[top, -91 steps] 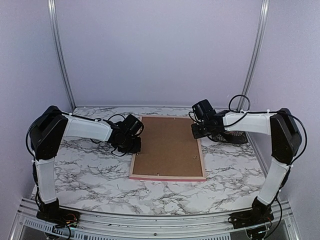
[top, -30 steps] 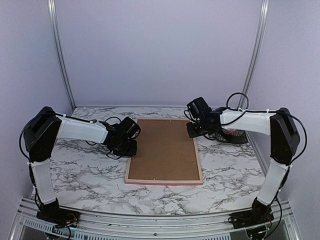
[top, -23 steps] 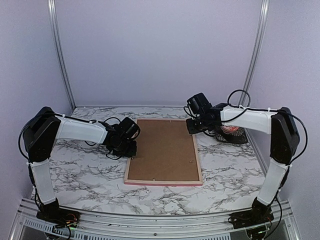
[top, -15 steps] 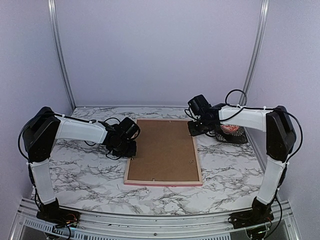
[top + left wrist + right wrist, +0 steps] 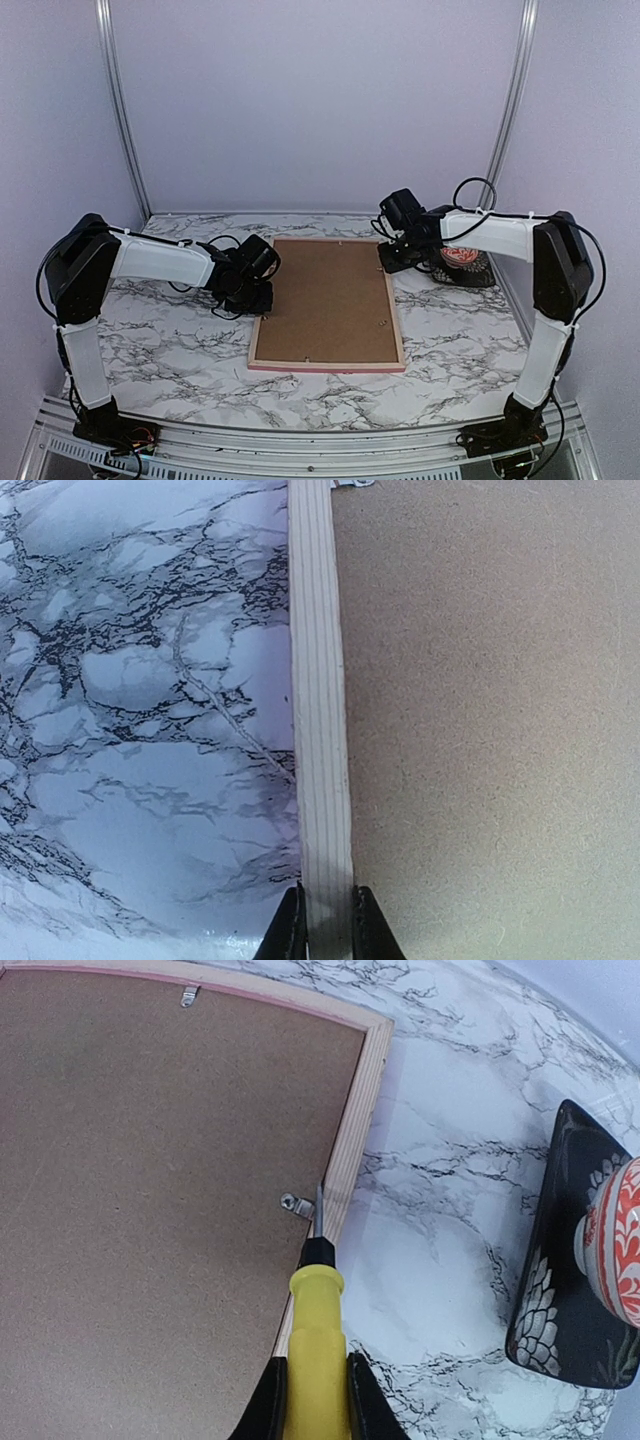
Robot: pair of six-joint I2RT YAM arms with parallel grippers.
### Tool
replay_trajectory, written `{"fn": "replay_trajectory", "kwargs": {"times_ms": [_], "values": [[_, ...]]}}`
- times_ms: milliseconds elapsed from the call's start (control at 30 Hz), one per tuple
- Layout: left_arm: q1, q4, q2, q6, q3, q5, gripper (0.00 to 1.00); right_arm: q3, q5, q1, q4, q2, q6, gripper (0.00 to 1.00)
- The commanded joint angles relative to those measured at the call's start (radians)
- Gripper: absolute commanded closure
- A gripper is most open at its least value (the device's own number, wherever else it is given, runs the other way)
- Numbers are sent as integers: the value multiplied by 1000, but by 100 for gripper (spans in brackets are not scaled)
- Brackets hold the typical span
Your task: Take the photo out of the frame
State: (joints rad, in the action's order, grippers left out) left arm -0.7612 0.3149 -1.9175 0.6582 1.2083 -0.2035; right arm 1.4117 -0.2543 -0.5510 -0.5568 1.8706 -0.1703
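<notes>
On the marble surface (image 5: 170, 340), find the frame (image 5: 327, 366) face down, backing board (image 5: 330, 295) up, photo hidden beneath. Treat as stiff, light, thin-railed: left fingers (image 5: 290, 932) pinched narrow on the left rail, right fingers (image 5: 270, 1400) closed round a screwdriver (image 5: 316, 1335), tip at a clip (image 5: 294, 1204). Open room leftward; dish (image 5: 545, 1280) near on the right.

The frame's (image 5: 327, 366) front is hidden; the bowl (image 5: 612, 1242) is cropped.

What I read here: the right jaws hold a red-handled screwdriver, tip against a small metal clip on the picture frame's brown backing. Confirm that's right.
Wrong on the colour. The right wrist view shows the handle is yellow: the right jaws hold a yellow-handled screwdriver, tip against a small metal clip on the pink-edged picture frame's brown backing.
</notes>
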Motion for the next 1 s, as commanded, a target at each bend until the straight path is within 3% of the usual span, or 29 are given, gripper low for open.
{"fn": "replay_trajectory", "kwargs": {"times_ms": [0, 233, 467, 967], "values": [[-6, 72, 11, 13, 0, -1, 100, -1, 94, 5, -140, -29, 24, 100], [-5, 70, 9, 14, 1, -5, 100, -46, 164, 5, -182, -92, 31, 100], [-4, 70, 12, 10, 2, -7, 100, -23, 47, 5, -155, -116, -2, 100], [-10, 69, 25, -11, -9, 7, 100, 47, 59, 5, 137, 4, -18, 100]]}}
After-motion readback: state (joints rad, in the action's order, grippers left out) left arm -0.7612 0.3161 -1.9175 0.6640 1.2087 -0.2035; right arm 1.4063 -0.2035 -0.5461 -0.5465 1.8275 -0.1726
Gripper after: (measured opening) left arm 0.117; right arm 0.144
